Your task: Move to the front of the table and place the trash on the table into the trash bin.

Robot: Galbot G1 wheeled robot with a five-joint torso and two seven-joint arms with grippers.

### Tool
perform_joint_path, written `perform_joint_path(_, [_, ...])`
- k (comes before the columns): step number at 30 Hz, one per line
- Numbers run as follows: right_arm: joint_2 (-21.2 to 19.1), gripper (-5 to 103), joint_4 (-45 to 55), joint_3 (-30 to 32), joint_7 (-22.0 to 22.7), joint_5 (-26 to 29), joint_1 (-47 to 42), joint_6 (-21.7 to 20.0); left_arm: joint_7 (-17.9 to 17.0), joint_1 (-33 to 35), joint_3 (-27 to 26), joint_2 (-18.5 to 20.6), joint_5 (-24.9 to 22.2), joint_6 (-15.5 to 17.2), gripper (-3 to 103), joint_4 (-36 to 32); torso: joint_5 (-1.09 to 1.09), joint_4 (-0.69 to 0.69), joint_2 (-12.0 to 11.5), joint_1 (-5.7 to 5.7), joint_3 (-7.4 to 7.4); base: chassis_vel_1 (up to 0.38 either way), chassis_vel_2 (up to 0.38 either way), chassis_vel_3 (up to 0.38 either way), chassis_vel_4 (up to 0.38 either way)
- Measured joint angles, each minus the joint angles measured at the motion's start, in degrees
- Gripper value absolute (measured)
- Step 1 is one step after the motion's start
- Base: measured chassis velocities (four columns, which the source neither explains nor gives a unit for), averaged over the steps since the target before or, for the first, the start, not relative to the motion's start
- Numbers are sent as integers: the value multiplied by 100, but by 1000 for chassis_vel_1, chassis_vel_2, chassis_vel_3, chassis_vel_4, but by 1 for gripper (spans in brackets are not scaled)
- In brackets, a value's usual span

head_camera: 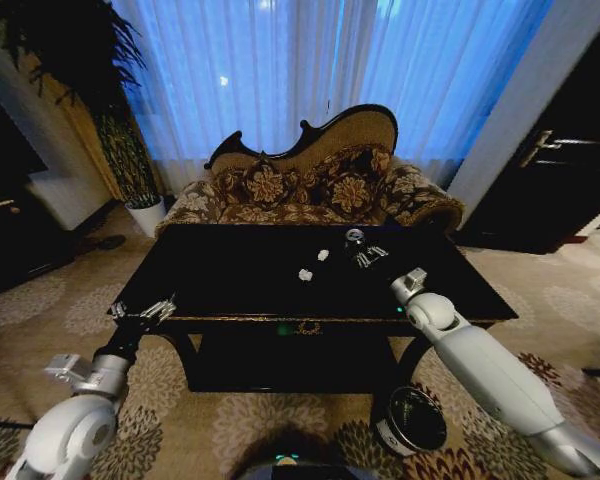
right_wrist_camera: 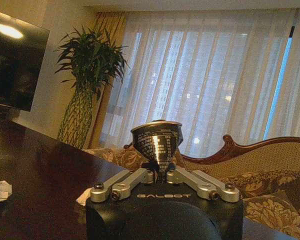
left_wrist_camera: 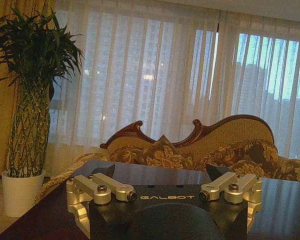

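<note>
At 1 o'clock on the table (head_camera: pixel 230 270), the right gripper (head_camera: pixel 371 256) has its fingers pinched shut on the dark can (right_wrist_camera: pixel 157 145), whose narrow tapered base could slip free while swinging toward the trash bin (head_camera: pixel 412 420) at 5 o'clock; the left gripper (head_camera: pixel 143 312) hovers spread wide, holding nothing, at 9 o'clock.

Floral sofa (head_camera: pixel 310 185), sheer backlit curtains (head_camera: pixel 310 70), patterned carpet (head_camera: pixel 50 300)
</note>
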Motion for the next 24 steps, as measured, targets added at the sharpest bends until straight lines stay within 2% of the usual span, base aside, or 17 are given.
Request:
perform_joint_path(3, [-69,1,136,217,-1,0,-240,-8,0,10,-7,-6,0,0,100,-12,0,1,0,0,0,0,0,0,0])
perform_joint_path(10, [-317,1,471,936,-31,52,-885,-11,-1,9,31,-19,18,-1,100,-18,-2,-1,1,0,-1,0,0,0,0])
perform_joint_path(12, [-443,1,596,1337,-50,92,-1179,4,0,-17,73,-22,41,-2,100,-20,3,0,1,0,-1,0,0,0,0])
perform_joint_path(13, [-514,1,689,1622,-70,131,-1404,21,0,-39,95,-24,49,-2,100,-22,-2,1,1,0,-1,0,0,0,0])
perform_joint_path(14, [-514,1,689,1622,-70,131,-1404,21,0,-39,95,-24,49,-2,100,-22,-2,1,1,0,-1,0,0,0,0])
perform_joint_path(17, [-635,1,884,2399,-153,206,-2158,87,-9,-81,133,-27,61,-3,100,-25,0,-1,1,0,-1,0,0,0,0])
perform_joint_path(18, [-635,1,884,2399,-153,206,-2158,87,-9,-81,133,-27,61,-3,100,-25,0,-1,1,0,-1,0,0,0,0])
perform_joint_path(20, [-645,1,1021,3001,-235,237,-2795,153,-6,-94,155,-43,69,-3,100,-22,1,-3,1,-1,-1,0,0,0,0])
perform_joint_path(24, [-558,1,1159,3572,-298,289,-3294,223,-5,-117,186,-67,82,-7,100,-13,0,-1,2,-2,-2,0,0,0,0])
